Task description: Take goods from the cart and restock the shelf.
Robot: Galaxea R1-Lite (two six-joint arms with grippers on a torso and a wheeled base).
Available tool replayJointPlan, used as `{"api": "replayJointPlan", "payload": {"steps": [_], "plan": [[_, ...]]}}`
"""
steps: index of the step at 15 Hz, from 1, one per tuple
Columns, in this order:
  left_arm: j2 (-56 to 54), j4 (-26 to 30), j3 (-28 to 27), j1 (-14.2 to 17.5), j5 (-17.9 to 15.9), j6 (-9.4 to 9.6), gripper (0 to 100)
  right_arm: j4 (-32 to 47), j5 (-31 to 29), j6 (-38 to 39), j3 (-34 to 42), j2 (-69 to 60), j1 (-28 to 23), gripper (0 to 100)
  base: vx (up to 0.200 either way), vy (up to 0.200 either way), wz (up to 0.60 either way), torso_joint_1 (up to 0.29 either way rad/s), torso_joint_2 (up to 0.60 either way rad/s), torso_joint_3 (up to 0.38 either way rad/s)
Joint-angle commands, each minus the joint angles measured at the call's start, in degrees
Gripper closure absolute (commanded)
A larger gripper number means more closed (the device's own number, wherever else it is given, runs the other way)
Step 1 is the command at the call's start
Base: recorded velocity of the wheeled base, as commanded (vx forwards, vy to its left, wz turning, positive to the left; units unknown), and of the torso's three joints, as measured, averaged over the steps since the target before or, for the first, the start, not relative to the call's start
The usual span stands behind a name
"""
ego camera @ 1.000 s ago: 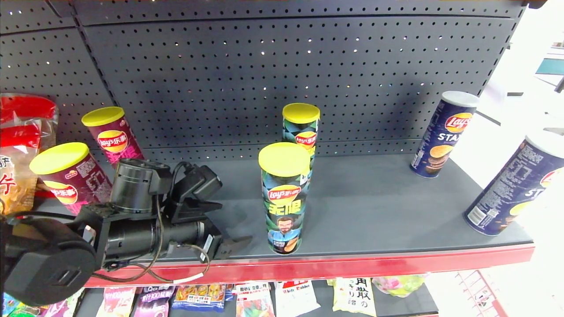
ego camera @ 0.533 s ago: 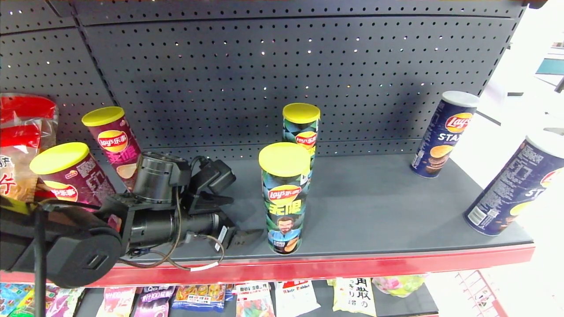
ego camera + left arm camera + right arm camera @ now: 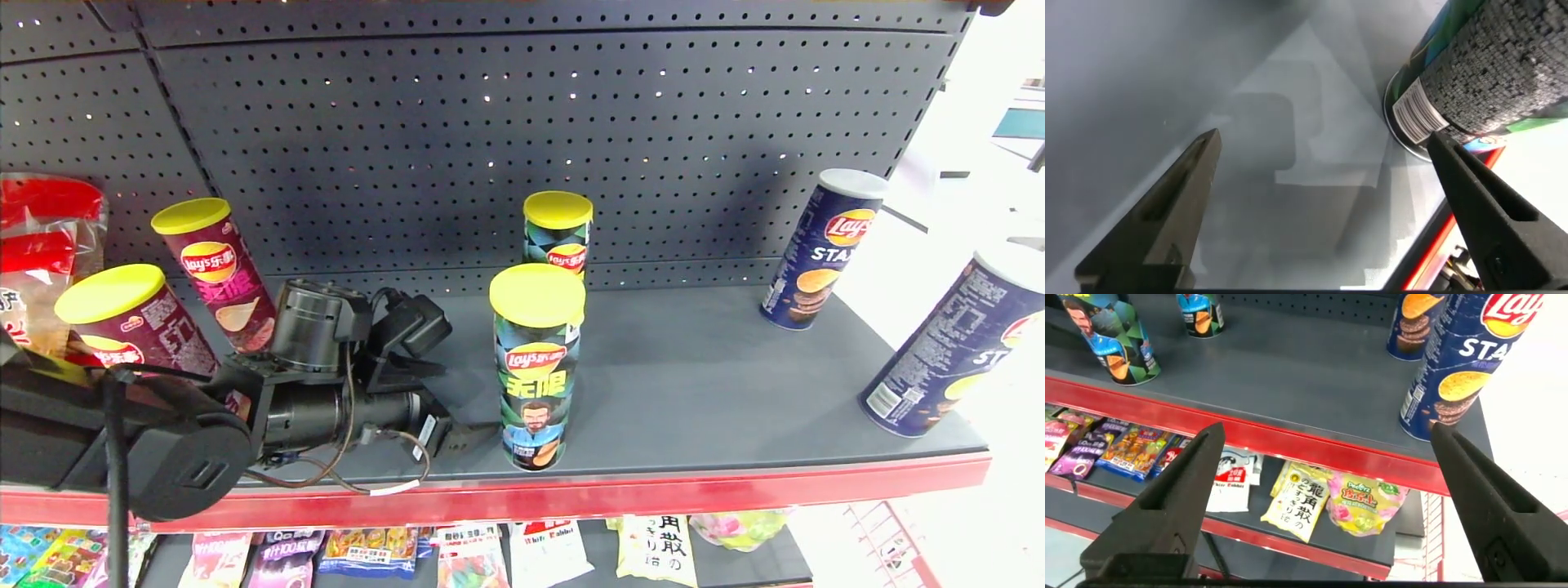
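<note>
Jaws spread wide and holding nothing, the left gripper point(image 3: 1323, 139) lies low over the grey shelf point(image 3: 694, 384), one fingertip pressed against the foot of the front green can point(image 3: 535, 367). Over the last second the arm has slid along the shelf toward the robot's right, closing the gap to the can. The can itself has shifted a little the same way while staying upright. It stands close to the red front lip point(image 3: 653, 490), directly ahead of the rear green can point(image 3: 558, 233) by the pegboard.

The shift looks like a sideways nudge to line up a can already set down, not a fresh grasp. If so, this item is as good as stocked. The push lands low on a tall, narrow can, so a tip toward the shelf edge is the risk.

The right gripper point(image 3: 1327, 429) hangs in front of the shelf with its jaws also wide and empty. The purple cans point(image 3: 139, 327) and the blue cans point(image 3: 820, 249) stand where they were.
</note>
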Motion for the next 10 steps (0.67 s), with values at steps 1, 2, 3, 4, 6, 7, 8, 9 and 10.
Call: {"api": "replayJointPlan", "payload": {"steps": [1,2,3,4,6,7,8,9,10], "plan": [[-0.02,-0.03,-0.05,-0.04,-0.08,0.01,0,0.06,0.01,-0.03,0.03,0.34,0.02,0,0.000,0.000,0.00,0.000,0.00,0.000],[-0.02,-0.03,-0.05,-0.04,-0.08,0.01,0,0.06,0.01,-0.03,0.03,0.34,-0.07,0,0.000,0.000,0.00,0.000,0.00,0.000],[-0.02,-0.03,-0.14,-0.04,-0.08,0.01,0,0.06,0.01,-0.03,0.03,0.34,0.02,0,0.000,0.000,0.00,0.000,0.00,0.000],[0.24,-0.03,-0.40,-0.04,-0.08,0.01,0,0.06,0.01,-0.03,0.03,0.34,0.02,0,0.000,0.000,0.00,0.000,0.00,0.000],[0.33,-0.03,-1.10,-0.13,-0.08,0.01,0,0.06,0.01,-0.03,0.03,0.34,0.02,0,0.000,0.000,0.00,0.000,0.00,0.000],[0.50,-0.03,-1.28,-0.39,0.01,0.01,0,0.06,0.01,-0.03,0.03,0.34,0.02,0,0.000,0.000,0.00,0.000,0.00,0.000],[0.59,-0.03,-1.37,-0.48,0.01,0.01,0,0.06,0.01,-0.03,0.03,0.34,0.02,0,0.000,0.000,0.00,0.000,0.00,0.000],[0.59,-0.03,-1.37,-0.48,0.01,0.01,0,0.06,0.01,-0.03,0.03,0.34,0.02,0,0.000,0.000,0.00,0.000,0.00,0.000],[0.77,-0.03,-1.54,-0.57,0.01,0.01,0,0.06,0.01,-0.03,-0.06,0.34,0.02,0,0.000,0.000,0.00,0.000,0.00,0.000]]}}
